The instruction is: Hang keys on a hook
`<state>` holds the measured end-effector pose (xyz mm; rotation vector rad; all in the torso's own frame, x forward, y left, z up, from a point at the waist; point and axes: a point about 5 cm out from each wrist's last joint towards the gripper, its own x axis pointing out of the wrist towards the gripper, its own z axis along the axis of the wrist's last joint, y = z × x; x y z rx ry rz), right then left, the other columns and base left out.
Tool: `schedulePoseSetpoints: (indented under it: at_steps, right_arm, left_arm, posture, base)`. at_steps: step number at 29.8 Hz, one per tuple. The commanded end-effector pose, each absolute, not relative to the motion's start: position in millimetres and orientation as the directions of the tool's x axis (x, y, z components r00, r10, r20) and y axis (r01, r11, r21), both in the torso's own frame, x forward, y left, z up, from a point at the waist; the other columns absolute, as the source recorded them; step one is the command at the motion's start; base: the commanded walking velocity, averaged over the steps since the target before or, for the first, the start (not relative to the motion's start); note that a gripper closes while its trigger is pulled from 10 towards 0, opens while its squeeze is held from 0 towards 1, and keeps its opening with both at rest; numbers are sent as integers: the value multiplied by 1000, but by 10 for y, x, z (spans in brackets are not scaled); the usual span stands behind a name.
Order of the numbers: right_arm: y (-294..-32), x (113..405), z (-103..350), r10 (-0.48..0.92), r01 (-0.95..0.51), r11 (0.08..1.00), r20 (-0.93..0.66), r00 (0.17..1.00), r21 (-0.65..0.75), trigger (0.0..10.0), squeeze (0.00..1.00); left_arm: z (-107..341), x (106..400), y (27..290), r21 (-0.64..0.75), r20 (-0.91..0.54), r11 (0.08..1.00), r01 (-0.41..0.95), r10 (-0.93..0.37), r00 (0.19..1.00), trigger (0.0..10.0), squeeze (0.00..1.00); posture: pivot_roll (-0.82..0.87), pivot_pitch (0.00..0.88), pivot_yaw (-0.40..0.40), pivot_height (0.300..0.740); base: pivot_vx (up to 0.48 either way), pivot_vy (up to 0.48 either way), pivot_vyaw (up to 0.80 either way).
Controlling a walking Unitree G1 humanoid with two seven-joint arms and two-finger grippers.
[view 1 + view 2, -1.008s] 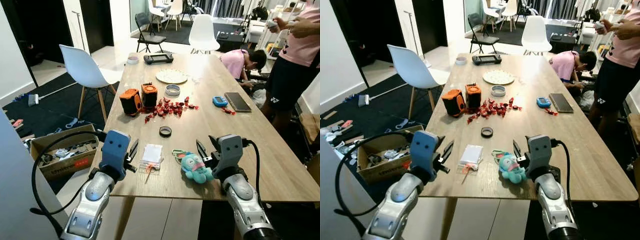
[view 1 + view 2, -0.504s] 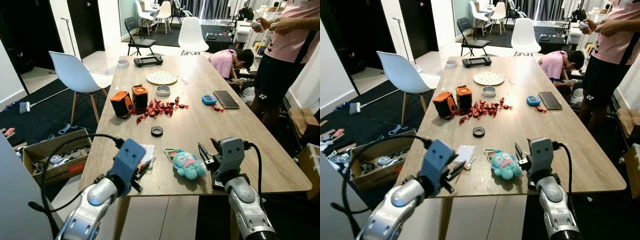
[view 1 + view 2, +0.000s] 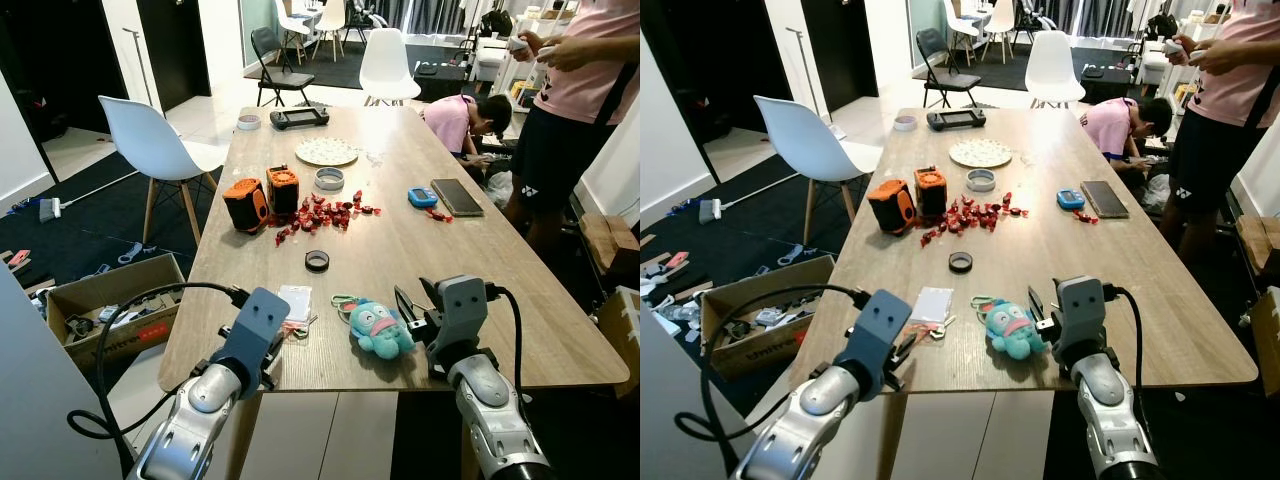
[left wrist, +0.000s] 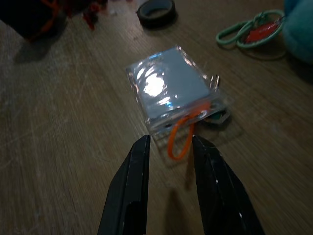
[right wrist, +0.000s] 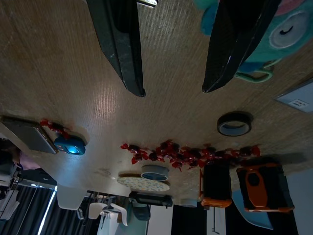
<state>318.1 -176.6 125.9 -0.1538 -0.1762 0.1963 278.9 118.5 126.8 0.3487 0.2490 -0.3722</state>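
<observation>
A blue plush toy [image 3: 380, 328] on a green carabiner [image 3: 343, 302] lies near the table's front edge. To its left lie the keys with a clear plastic pouch [image 3: 297, 303] holding a card and an orange loop [image 4: 178, 139]. My left gripper [image 3: 283, 338] is open and low over the table, its tips [image 4: 169, 142] just short of that loop. Just right of the plush, my right gripper [image 3: 413, 305] is open above the wood. In the right wrist view [image 5: 173, 89] the plush [image 5: 281, 34] lies beside one finger.
A black tape roll [image 3: 316, 260], red sweets [image 3: 320, 212], two orange speakers [image 3: 245, 203], a tin [image 3: 328, 179] and a plate [image 3: 325, 152] sit mid-table. A person [image 3: 570, 90] stands at the right and another [image 3: 460, 120] crouches. A white chair [image 3: 150, 140] and cardboard box [image 3: 100, 305] are left.
The camera has shifted. My left gripper has swung from upright beside the pouch down to a low reach at its near end. The right gripper stays beside the plush.
</observation>
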Motion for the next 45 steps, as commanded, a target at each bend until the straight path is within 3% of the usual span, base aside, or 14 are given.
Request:
schedulePoseSetpoints:
  at_steps: [1,6,8,13,22,27,29,34,35,40,41,42,43,45]
  right_arm:
    - [-1746,3163,1237,217,-191,967,149,965,-170,10000,0]
    - [-1735,3166,1230,219,-194,966,147,965,-169,10000,0]
    - [-1716,3174,1230,224,-198,966,146,964,-168,10000,0]
    - [-1711,3186,1234,224,-199,965,148,963,-168,10000,0]
    - [-1721,3185,1241,223,-197,966,149,963,-170,10000,0]
    - [-1726,3182,1239,222,-196,966,149,964,-170,10000,0]
    - [-1726,3182,1239,222,-196,966,149,964,-170,10000,0]
    - [-1725,3183,1236,223,-198,966,147,963,-169,10000,0]
    - [-1723,3183,1235,224,-199,965,147,963,-169,10000,0]
    - [-1721,3183,1231,225,-200,965,145,964,-168,10000,0]
    - [-1721,3183,1230,224,-199,965,145,964,-168,10000,0]
    - [-1721,3183,1230,224,-199,965,145,964,-168,10000,0]
    - [-1724,3182,1230,223,-198,966,144,964,-168,10000,0]
    - [-1727,3181,1231,222,-197,966,145,964,-169,10000,0]
  left_arm:
    - [1296,2776,1200,274,-299,876,398,-316,901,10000,0]
    - [1317,2755,1175,244,-295,874,420,-346,891,10000,0]
    - [1277,2754,1130,240,-299,877,416,-341,891,8745,0]
    - [1218,2776,1101,243,-305,886,394,-316,898,8000,0]
    - [1192,2827,1122,243,-304,901,360,-282,910,8078,0]
    - [1203,2835,1131,245,-299,904,349,-272,915,4824,0]
    - [1203,2835,1131,245,-299,904,349,-272,915,4824,0]
    - [1208,2828,1150,248,-295,904,348,-271,916,1765,0]
    - [1211,2822,1153,248,-295,904,348,-272,916,0,0]
    - [1220,2805,1175,250,-295,903,350,-274,915,0,0]
    - [1229,2797,1183,249,-295,901,356,-280,914,2118,0]
    - [1229,2797,1183,249,-295,901,356,-280,914,2118,0]
    - [1261,2780,1196,248,-290,895,371,-297,910,10000,0]
    - [1321,2765,1209,242,-266,890,386,-322,909,10000,0]
  posture:
    - [115,96,-2,740]
    - [119,96,-4,740]
    - [122,96,-5,740]
    - [119,92,-6,740]
    - [115,90,-5,740]
    - [115,90,-5,740]
    - [115,90,-5,740]
    - [117,89,-5,740]
    - [122,92,-6,740]
    - [122,92,-6,740]
    - [122,92,-6,740]
    - [122,92,-6,740]
    - [121,95,-5,740]
    - [121,95,-5,740]
  base:
    - [0,0,0]
    - [0,0,0]
    - [0,0,0]
    - [0,0,0]
    - [0,0,0]
    - [0,0,0]
    - [0,0,0]
    - [0,0,0]
    - [0,0,0]
    - [0,0,0]
    - [0,0,0]
    - [0,0,0]
    - [0,0,0]
    - [0,0,0]
